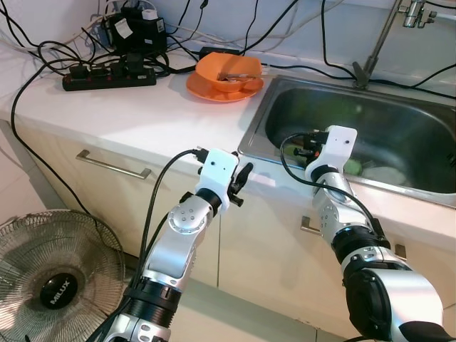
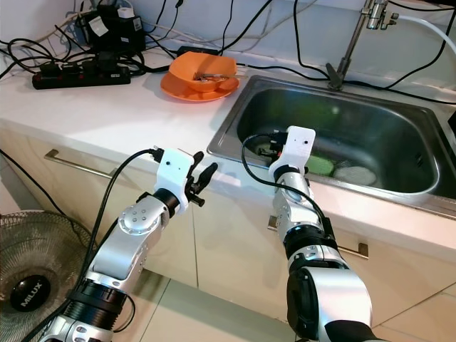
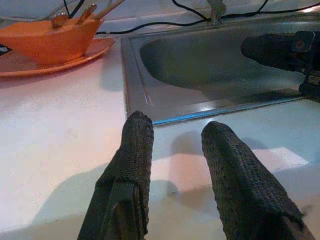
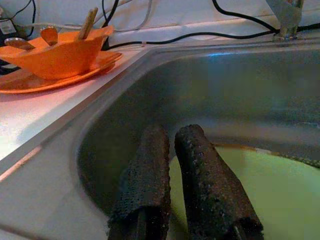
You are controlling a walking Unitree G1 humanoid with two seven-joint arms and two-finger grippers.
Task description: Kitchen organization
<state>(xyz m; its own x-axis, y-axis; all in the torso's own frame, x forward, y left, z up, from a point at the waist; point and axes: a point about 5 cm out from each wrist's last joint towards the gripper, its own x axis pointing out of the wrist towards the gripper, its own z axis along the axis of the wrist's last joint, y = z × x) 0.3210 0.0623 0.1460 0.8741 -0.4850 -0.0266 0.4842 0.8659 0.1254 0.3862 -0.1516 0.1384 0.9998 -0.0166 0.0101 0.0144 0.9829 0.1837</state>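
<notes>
Green plate (image 4: 260,175): lying on the floor of the stainless sink (image 1: 285,100), near its front wall, with a pale dish (image 2: 354,174) beside it. Right gripper (image 4: 182,165): held level above the basin, well above the plate, fingers almost closed, holding nothing. Left gripper (image 3: 192,160): hovering over the worktop's front edge beside the sink's left corner, fingers moderately parted, empty. Orange bowl (image 1: 228,71): on an orange plate (image 1: 206,91) at the worktop's back edge, utensils inside. Power strip (image 1: 107,77): back left corner. Handling note: likely next is lifting the green plate; spread the fingers first, then straddle the rim, since the flat dish offers no other purchase.
</notes>
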